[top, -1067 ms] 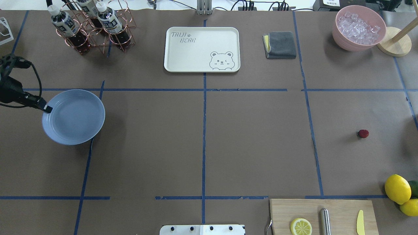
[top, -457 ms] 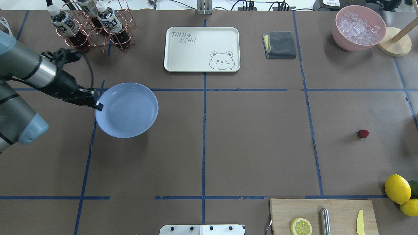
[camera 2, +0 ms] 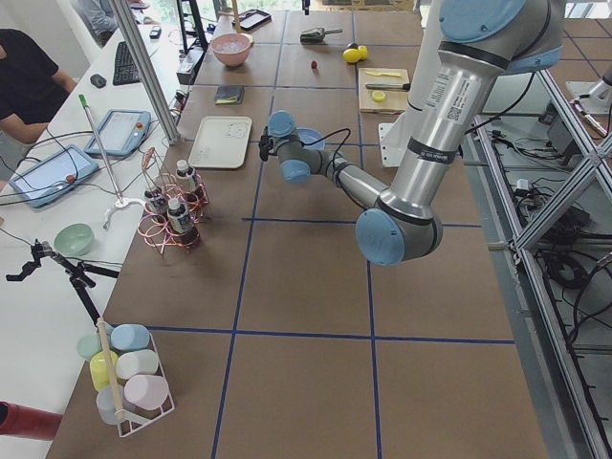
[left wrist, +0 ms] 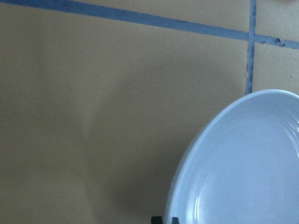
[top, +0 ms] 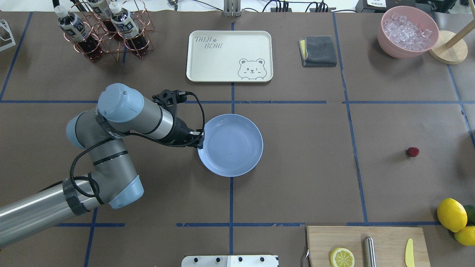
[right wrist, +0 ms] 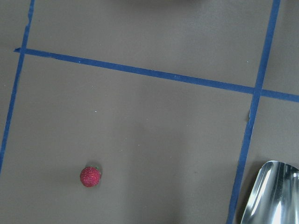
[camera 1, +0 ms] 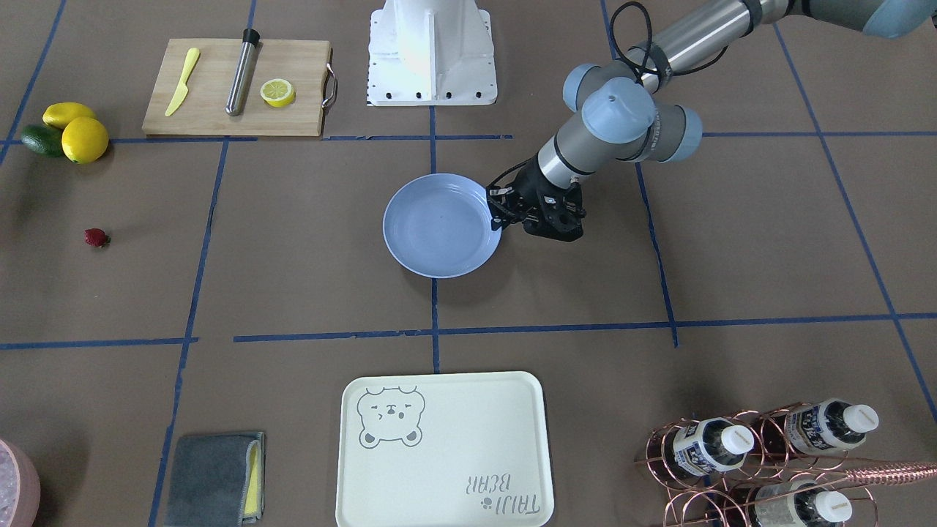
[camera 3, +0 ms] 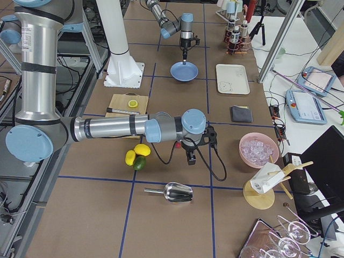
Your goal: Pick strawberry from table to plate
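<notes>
- My left gripper [top: 200,138] has its fingers closed narrow on the near rim of the plate [top: 233,146]. It pinches the edge because the dish is too wide to span any other way.
- The plate sits over the centre tape line of the table [top: 297,178], and its bowl is bare. I can't tell whether it rests on the paper or hangs just above it.
- I judge the centre spot is chosen so both arms can reach the dish.
- The strawberry [top: 412,151] lies alone on the table, well apart from the plate on my right side. It is some way from the lemons [top: 451,214].
- My right gripper [camera 3: 190,159] hangs over that patch, and its wrist camera looks straight down on the berry [right wrist: 90,176].
- Only the side view shows the right fingers, so I can't tell how they stand.
- The berry is small and round, so I'd expect it to roll if the fingers nudge it off-centre.
</notes>
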Controlling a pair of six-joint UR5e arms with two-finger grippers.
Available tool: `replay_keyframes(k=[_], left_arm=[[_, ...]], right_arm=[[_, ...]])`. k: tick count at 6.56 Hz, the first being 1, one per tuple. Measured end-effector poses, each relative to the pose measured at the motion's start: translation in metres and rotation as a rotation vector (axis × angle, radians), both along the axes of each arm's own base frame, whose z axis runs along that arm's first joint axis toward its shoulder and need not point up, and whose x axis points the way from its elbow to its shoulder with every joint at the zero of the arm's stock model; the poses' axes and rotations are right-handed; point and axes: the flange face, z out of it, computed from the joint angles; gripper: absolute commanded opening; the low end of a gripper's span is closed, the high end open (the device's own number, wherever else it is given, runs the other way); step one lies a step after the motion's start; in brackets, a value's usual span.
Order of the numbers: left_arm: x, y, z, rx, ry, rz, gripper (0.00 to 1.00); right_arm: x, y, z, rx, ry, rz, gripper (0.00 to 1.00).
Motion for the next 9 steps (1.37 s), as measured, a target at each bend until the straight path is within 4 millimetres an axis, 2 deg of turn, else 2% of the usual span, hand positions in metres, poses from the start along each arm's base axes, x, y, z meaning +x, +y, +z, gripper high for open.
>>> replay_keyframes(k=[2,5,6,7,8,9], left_arm=[[0.017,0.010,-0.003,0.024,0.004,-0.016,0.00],[0.018,0.012,0.003,0.028,0.001,-0.013,0.00],[0.017,0.012,0.005,0.027,-0.001,-0.015,0.26],[0.015,0.012,0.008,0.025,-0.004,-0.016,0.71],[0.014,0.011,0.011,0.023,-0.009,-0.017,0.85],[0.011,0.012,0.016,0.021,-0.013,-0.019,0.85]], right_arm=[[-0.002,0.000,-0.001,0.002,-0.001,-0.005,1.00],[-0.015,0.000,-0.003,0.007,0.000,-0.032,1.00],[-0.025,0.000,-0.011,0.006,-0.001,-0.041,1.00],[-0.036,0.000,-0.021,0.003,-0.003,-0.046,1.00],[-0.048,0.001,-0.026,0.002,0.000,-0.062,1.00],[-0.066,0.002,-0.030,-0.007,0.011,-0.073,1.00]])
